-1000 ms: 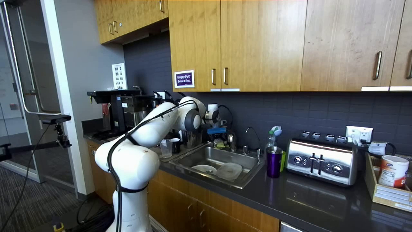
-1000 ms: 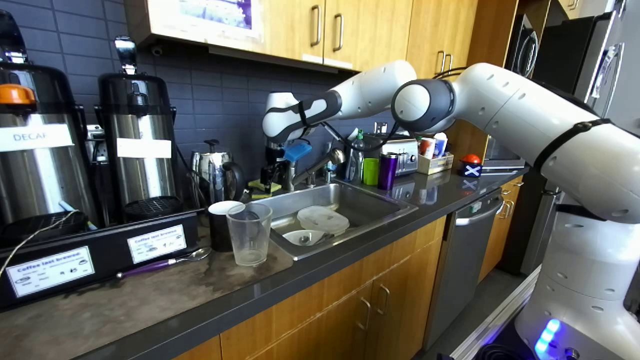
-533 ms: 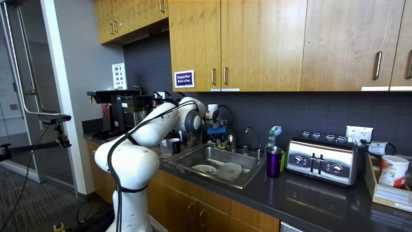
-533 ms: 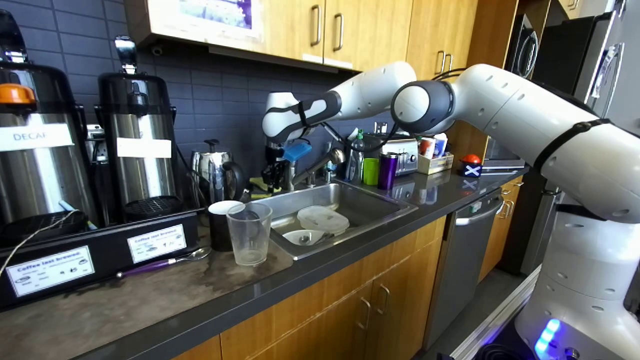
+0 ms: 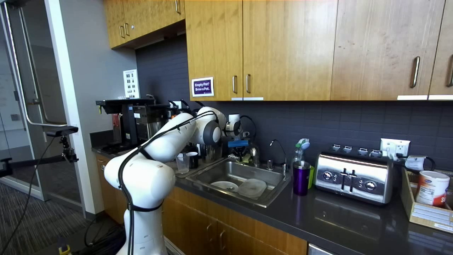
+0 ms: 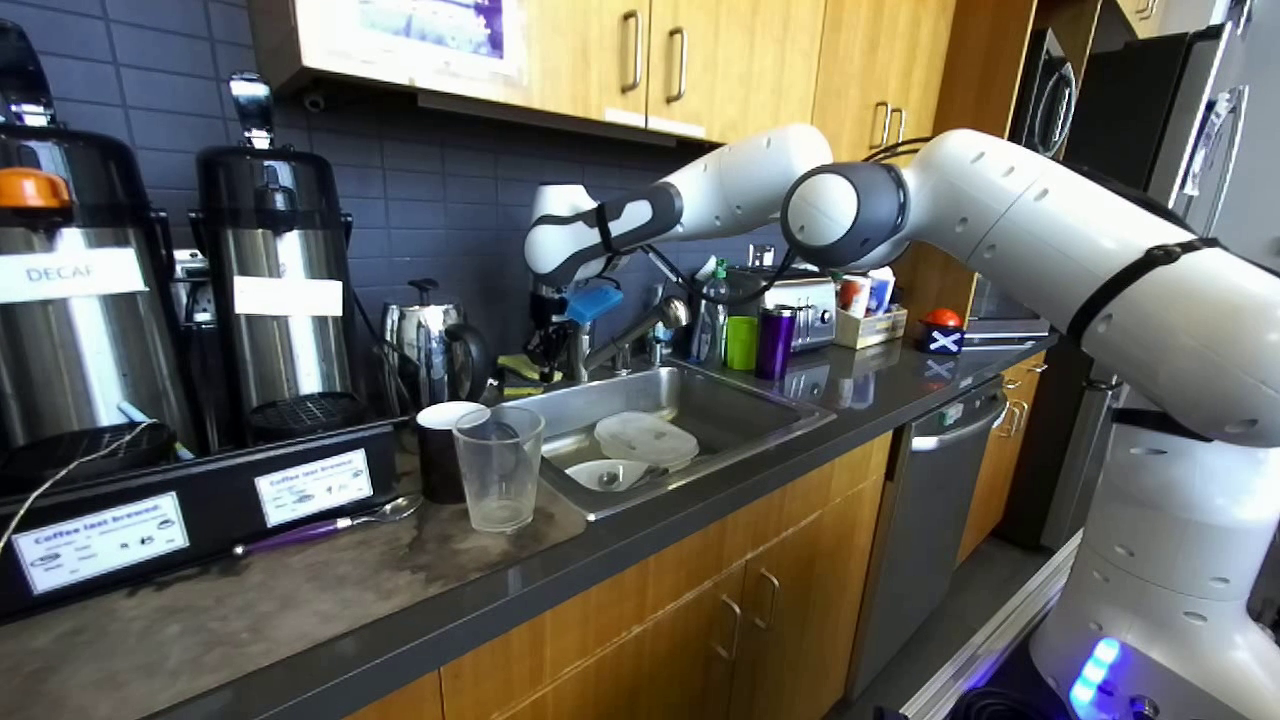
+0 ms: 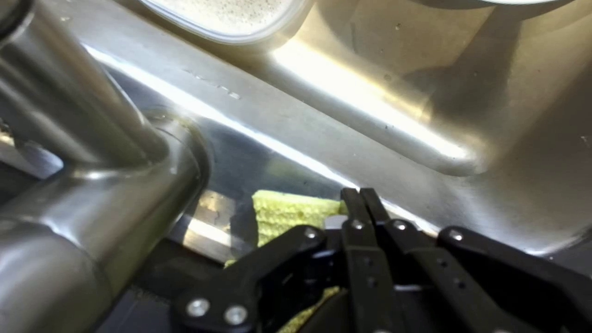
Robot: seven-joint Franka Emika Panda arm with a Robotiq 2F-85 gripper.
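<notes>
When looking behind the sink (image 6: 735, 415), find the gripper (image 7: 363, 193) low at the sink's rear rim; judge the reach done. Find the yellow sponge (image 7: 291, 208) just behind that rim, apparently ungripped and unlifted. See the fingers (image 7: 352, 208) together, with nothing visible between. Cannot confirm contact with the sponge, nor place a yellow patch (image 7: 300, 319), mostly hidden by the gripper: possibly the same sponge.
</notes>
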